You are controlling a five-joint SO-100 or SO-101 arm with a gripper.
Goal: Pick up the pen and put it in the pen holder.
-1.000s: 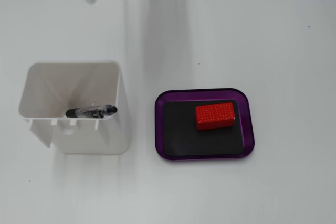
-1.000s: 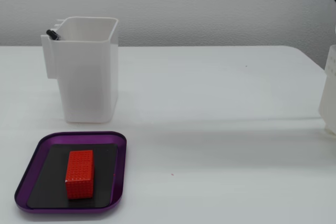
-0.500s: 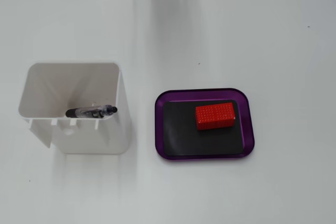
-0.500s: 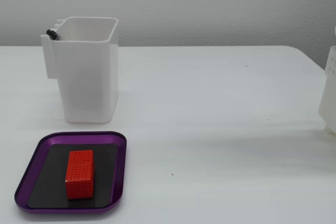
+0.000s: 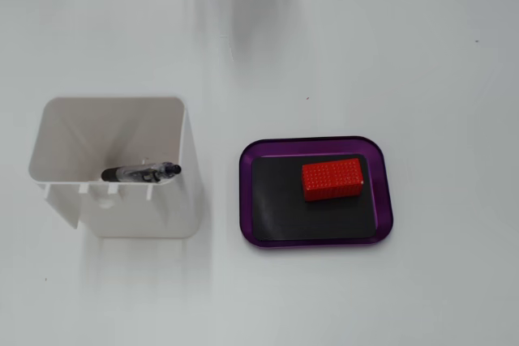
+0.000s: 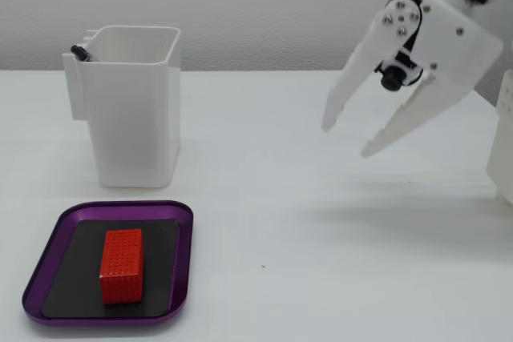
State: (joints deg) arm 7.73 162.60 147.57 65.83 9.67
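Pen (image 5: 139, 173) lies inside the white pen holder (image 5: 174, 127), across its front edge in the downward-looking fixed view; in the side-on fixed view only its dark tip (image 6: 78, 51) shows at the holder's left rim; holder stands upright on the worktop (image 6: 280, 222). Arm is raised at right, tilted downward; hand (image 6: 346, 138) hangs clear of the worktop, fingers spread apart, gripping nothing. Purple tray (image 6: 183, 255) (carrying a red block (image 6: 122, 265)) sits just beside the holder.
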